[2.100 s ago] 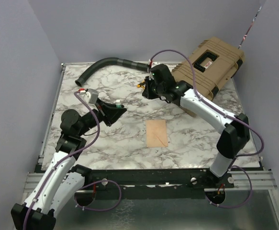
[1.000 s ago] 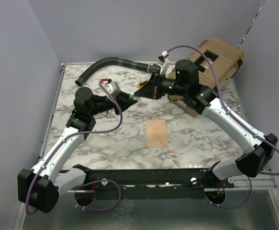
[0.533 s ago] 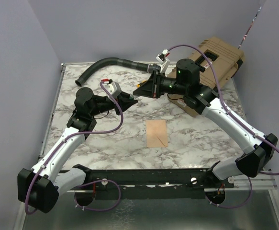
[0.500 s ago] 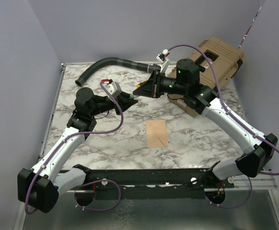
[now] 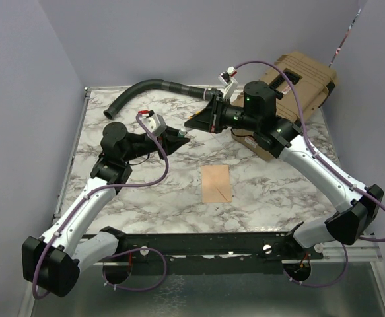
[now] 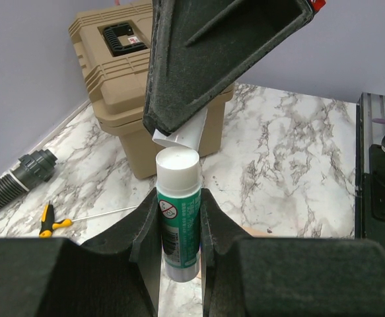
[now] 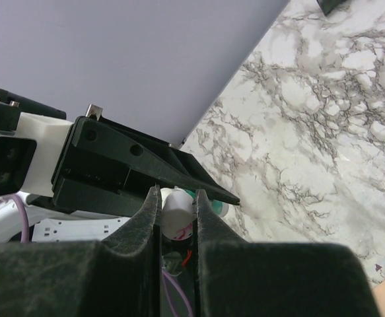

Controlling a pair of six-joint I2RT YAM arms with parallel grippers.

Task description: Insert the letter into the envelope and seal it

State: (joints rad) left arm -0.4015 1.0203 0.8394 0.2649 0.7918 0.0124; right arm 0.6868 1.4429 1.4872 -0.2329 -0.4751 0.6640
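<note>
The peach-tan envelope (image 5: 216,184) lies flat on the marble table (image 5: 139,198), flap down, with neither gripper near it. The letter is out of view. Above the table's middle, my left gripper (image 5: 179,137) (image 6: 177,198) is shut on a green-and-white glue stick (image 6: 177,224), held upright. My right gripper (image 5: 193,123) (image 7: 176,195) meets it tip to tip and is shut on a small white cap (image 7: 176,212). The cap (image 6: 179,135) sits just above the stick's white top. The stick's green body (image 7: 213,206) shows behind the cap in the right wrist view.
A tan hard case (image 5: 291,86) stands at the back right, under the right arm. A black corrugated hose (image 5: 146,89) curves along the back edge. A small yellow-handled tool (image 6: 47,221) lies on the table near the hose.
The right arm rose, and both arms brought their grippers together over the table's middle. In the last half second the right gripper shifted slightly up and back from the left one. The envelope stayed put.
</note>
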